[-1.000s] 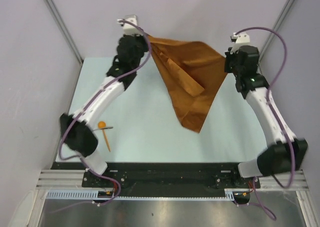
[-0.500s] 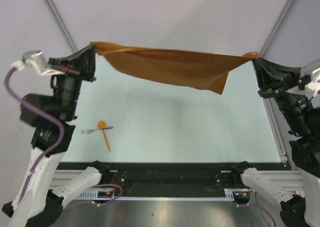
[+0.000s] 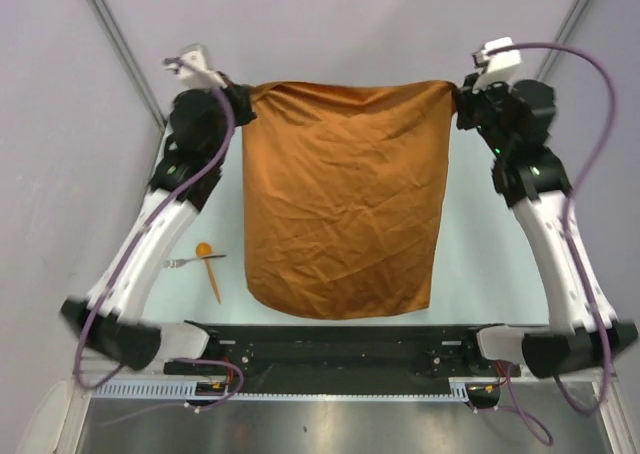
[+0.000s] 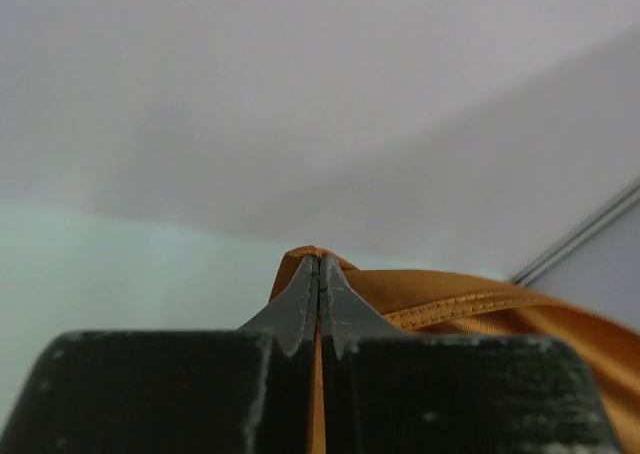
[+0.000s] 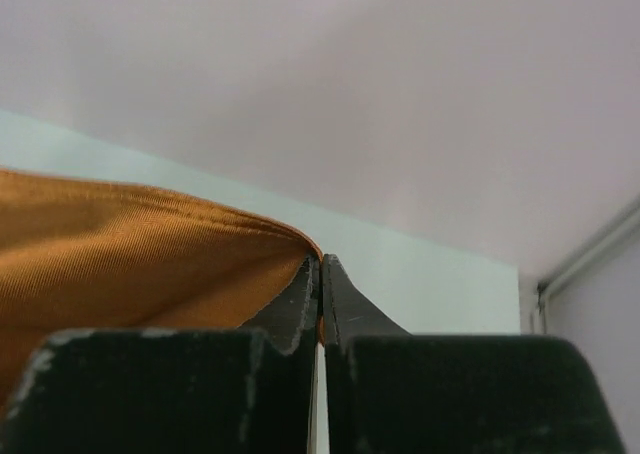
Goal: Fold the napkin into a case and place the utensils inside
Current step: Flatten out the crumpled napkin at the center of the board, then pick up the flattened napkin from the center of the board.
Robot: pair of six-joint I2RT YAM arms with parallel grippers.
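The claws hold the napkin point(image 3: 345, 199) up over your table, spread long from 12 toward 6 o'clock. Its top corners are pinched at 11 by the left claw point(image 3: 243, 104) and at 1 by the right claw point(image 3: 458, 102), both clamped tight. The utensils point(image 3: 203, 249) lie at 8 o'clock, on the left claw's side.

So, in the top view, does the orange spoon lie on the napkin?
No, the spoon lies on the bare table to the left of the napkin, apart from it.
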